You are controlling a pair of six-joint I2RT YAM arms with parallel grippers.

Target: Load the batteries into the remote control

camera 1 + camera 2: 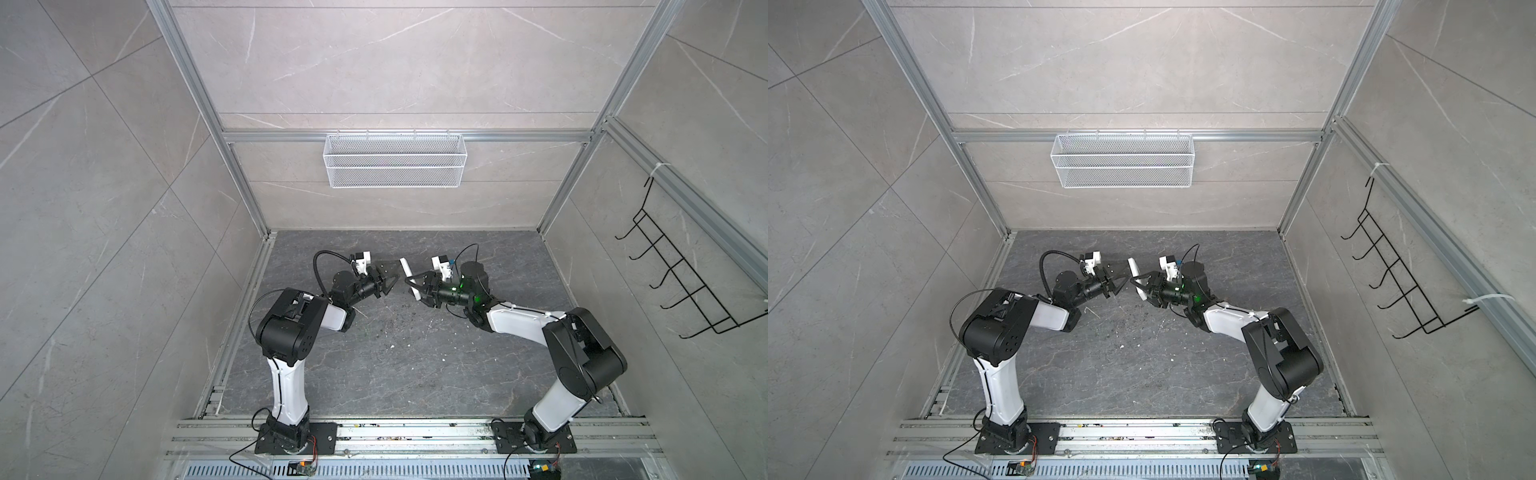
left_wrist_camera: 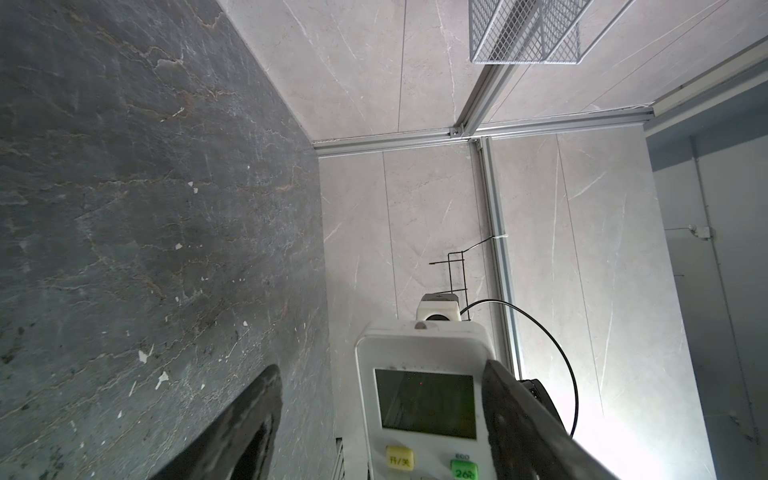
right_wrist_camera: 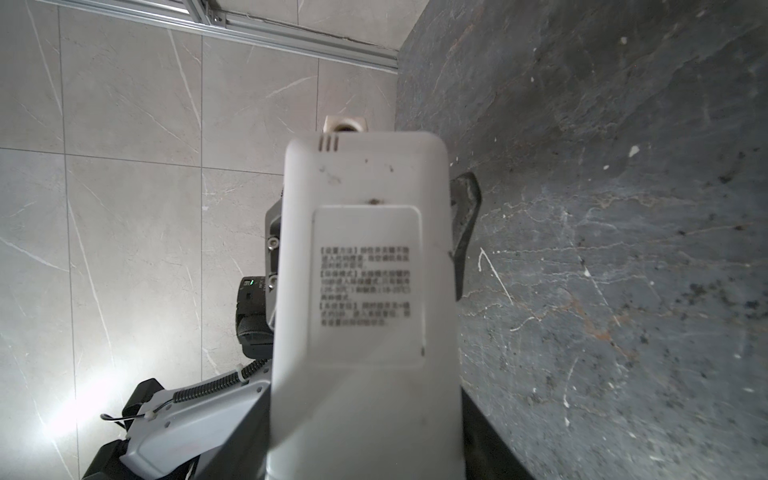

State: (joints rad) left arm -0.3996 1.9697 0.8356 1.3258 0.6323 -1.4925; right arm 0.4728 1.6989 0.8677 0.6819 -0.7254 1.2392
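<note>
The remote [image 1: 405,268] is up off the worktop [image 1: 395,374], standing on edge. The right gripper [image 1: 411,279] has it clamped at one end, jaws closed on its sides. The left gripper [image 1: 392,284] sits just beside the remote on the display side, jaws spread wide, nothing in them.

And the batteries? Nowhere to be seen: not on the worktop, not in either gripper. My read is that they are either inside the remote or hidden from every camera, so the loading cannot be confirmed from here.

Now the views split. Both top views give the layout only, the remote a thin white sliver between the two grippers. The left wrist camera gets the front: the display [image 2: 426,403] is dark with no digits I can read, and yellow and green buttons [image 2: 400,457] sit below it. One finger [image 2: 523,419] overlaps the remote's edge, the opposite one well clear. The right wrist camera gets the back: a printed label [image 3: 365,286], vent slots [image 3: 328,143] at the free end. The held end blurs into the gripper, so whether the battery bay is open or closed, I cannot tell.
</note>
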